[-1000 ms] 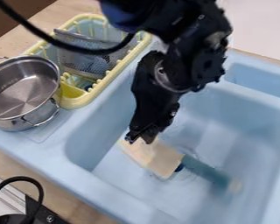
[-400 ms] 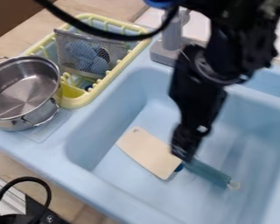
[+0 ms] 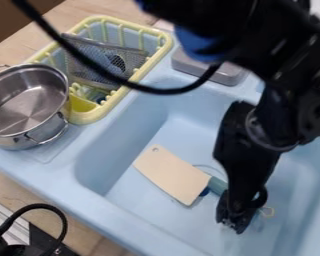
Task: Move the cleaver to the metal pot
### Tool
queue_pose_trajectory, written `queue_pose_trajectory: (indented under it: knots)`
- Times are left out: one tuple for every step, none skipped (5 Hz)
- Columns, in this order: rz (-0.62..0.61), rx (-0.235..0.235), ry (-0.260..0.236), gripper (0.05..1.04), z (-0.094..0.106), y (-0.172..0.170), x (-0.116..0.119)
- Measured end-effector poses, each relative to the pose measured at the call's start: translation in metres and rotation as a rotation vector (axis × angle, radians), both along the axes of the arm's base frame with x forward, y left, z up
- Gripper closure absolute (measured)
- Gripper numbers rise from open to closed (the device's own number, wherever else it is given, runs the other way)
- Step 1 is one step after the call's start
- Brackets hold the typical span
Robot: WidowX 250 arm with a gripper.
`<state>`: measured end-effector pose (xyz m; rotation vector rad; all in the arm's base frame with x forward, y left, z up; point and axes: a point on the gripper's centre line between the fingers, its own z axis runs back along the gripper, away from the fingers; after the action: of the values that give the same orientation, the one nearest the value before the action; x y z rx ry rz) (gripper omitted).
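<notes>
At the left edge, a steel pot point(image 3: 14, 142) stands upright on the blue rim of the sink point(image 3: 106, 162), one looped handle facing the basin. It is where it was in the earlier frames. Below it, at the lower left, a black cord point(image 3: 34, 206) curves over the wooden table point(image 3: 89, 234).

Just right of the pot is a yellow rack point(image 3: 89, 118) with a grey mesh point(image 3: 132, 60) inside, both unmoved. The arm's cable point(image 3: 169, 91) now sags lower, passing across the rack and over the edge of the basin.

At the centre, the cleaver point(image 3: 173, 175) lies in the basin, outside the pot, its cream blade flat and its teal handle running down to the right. It has not moved from its earlier place. Beyond it, at the top, a grey block point(image 3: 233, 79) sits on the far rim, more of it showing than before.

On the right, the black arm point(image 3: 283, 45) has swung rightward. Its gripper point(image 3: 233, 224), over the blade at first and then where blade meets handle, is now lower, in front of the handle. I cannot tell whether it is wide, narrow or holding anything.
</notes>
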<state>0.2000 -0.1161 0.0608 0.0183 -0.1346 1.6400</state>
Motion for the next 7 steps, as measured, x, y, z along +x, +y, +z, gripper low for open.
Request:
queue_pose_trajectory:
  knots:
    - [0.003,-0.001,-0.023,0.083,-0.008,0.004,-0.005]
    - [-0.017,-0.031,-0.102,0.112,-0.008,0.006,-0.002]
    - [-0.001,-0.055,-0.118,0.362,-0.01,0.005,-0.001]
    - [-0.019,-0.071,-0.142,0.653,-0.011,0.001,0.002]
    - [-0.024,-0.081,-0.135,0.849,-0.012,0.0,0.005]
    - [-0.066,-0.047,-0.099,0.874,-0.01,0.0,0.007]
    - [-0.101,-0.013,-0.094,0.874,-0.006,0.0,0.007]
